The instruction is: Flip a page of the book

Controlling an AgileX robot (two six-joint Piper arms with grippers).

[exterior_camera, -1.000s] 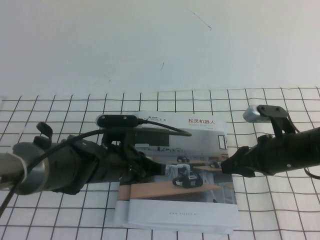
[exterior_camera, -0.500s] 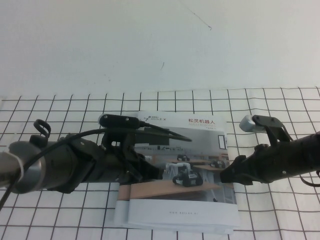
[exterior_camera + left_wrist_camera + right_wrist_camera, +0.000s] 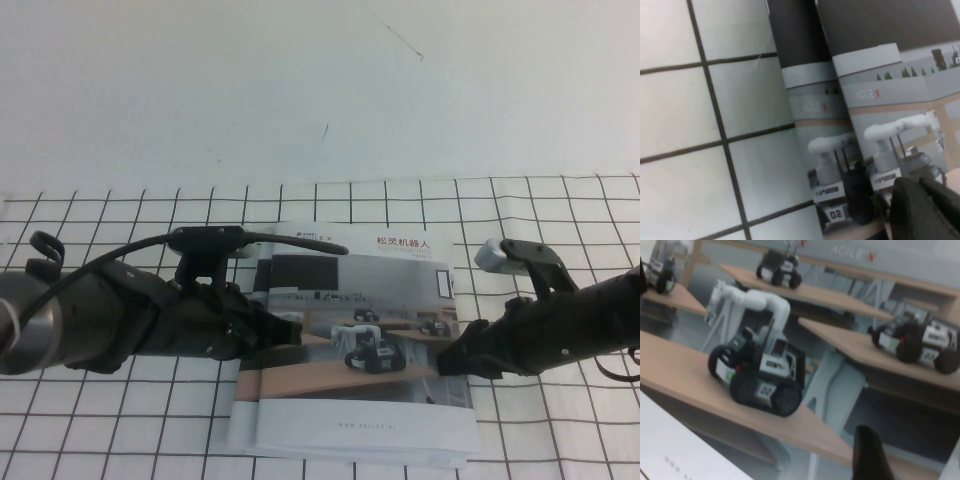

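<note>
While the book [image 3: 355,350] lies flat on the gridded desk [image 3: 560,210], near the middle of the near half, its front cover faces up and remains closed. The page [image 3: 395,300], being that cover leaf, shows a photograph of small wheeled robots on wooden desks, with a Chinese title at the far right corner and a white band along the near edge. A second edge of the same cover print shows along the book's left side, offset slightly to the left of the top leaf; the left wrist view shows two such printed edges side by side.

The left gripper [image 3: 290,330] reaches in from the left and sits at the cover's left edge, over the photograph. Its jaws are closed; only a dark tip appears in the left wrist view.

The right gripper [image 3: 450,362] reaches in from the right and sits at the cover's right edge, low over the wooden desk in the photograph. Its jaws stand wide and hold nothing. One dark fingertip [image 3: 867,455] shows in the right wrist view over the print.
</note>
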